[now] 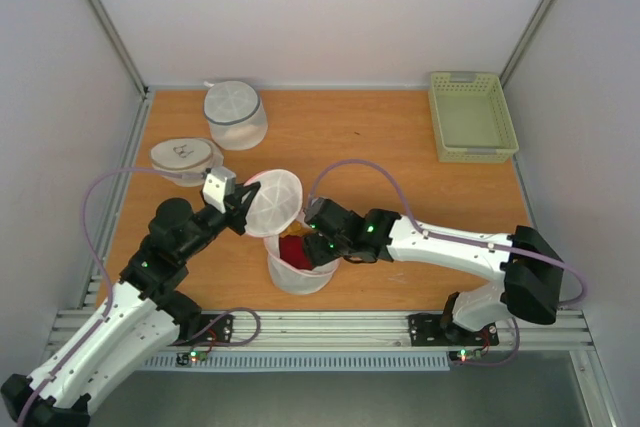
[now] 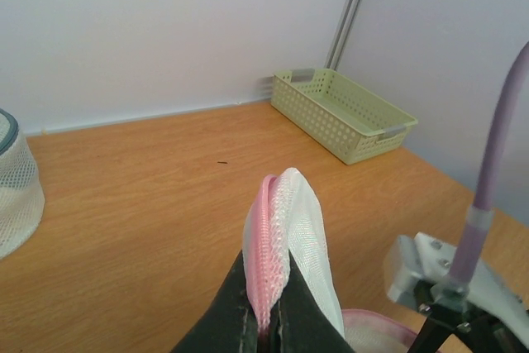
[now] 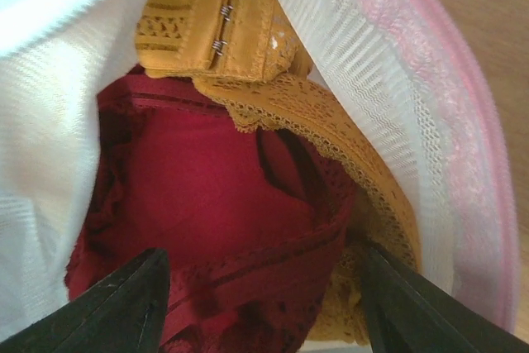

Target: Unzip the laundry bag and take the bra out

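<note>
**Reaching for the soft bra (image 3: 223,204) inside the open bag (image 3: 471,138)**

The bra lies crumpled in the bag, dark red lace with an orange band and small hooks. It looks light and limp, and the hooks may catch the mesh. I judge the thick red fold in the middle the best hold. The right gripper (image 3: 263,295) hangs inside the bag, fingers wide, holding nothing. The left gripper (image 2: 264,324), beside the bag, is clamped on the lid (image 2: 302,229) rim.

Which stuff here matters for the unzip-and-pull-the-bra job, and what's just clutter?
In play: laundry bag, its zip edge pinched in the left gripper; bra inside; right gripper open over it.
Lying about: grey-band mesh drum, flat round bag, green basket.
</note>
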`<control>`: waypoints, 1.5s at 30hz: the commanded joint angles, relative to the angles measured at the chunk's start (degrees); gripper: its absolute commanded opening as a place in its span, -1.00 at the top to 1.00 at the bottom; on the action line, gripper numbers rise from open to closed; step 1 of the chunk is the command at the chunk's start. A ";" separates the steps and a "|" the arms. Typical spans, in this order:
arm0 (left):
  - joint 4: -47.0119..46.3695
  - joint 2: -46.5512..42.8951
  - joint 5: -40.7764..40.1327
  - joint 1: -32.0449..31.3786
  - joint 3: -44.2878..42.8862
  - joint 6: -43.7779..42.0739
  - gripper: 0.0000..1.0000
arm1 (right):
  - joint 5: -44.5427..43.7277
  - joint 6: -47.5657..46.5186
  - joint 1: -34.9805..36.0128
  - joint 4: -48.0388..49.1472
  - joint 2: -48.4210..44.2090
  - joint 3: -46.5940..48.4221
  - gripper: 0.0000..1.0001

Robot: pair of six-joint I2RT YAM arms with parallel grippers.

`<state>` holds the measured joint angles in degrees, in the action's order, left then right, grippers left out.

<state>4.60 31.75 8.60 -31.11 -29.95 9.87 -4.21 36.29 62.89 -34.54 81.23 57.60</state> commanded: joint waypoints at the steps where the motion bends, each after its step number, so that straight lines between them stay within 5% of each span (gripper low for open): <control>1: -4.00 -0.91 0.63 0.35 0.21 0.12 0.99 | 0.78 0.72 0.62 1.80 2.27 0.27 -0.30; 9: -3.99 -0.81 0.83 0.35 0.56 0.19 0.99 | 7.90 -2.13 0.63 7.68 5.72 0.76 -0.20; 15: -4.02 -0.81 -0.15 0.44 0.64 -0.58 0.99 | 7.33 -4.37 0.39 5.06 7.03 2.51 0.95; 27: -3.62 -1.17 -2.80 2.21 1.74 -2.19 0.99 | 10.95 -23.59 0.26 5.44 -1.93 9.24 0.98; 45: -3.71 -1.43 -2.33 3.08 2.94 -3.05 0.99 | 13.59 -28.96 -6.48 14.39 -17.73 12.94 0.98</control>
<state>4.40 31.09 6.17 -28.45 -27.59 7.86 7.16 8.97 57.74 -27.83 67.13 68.40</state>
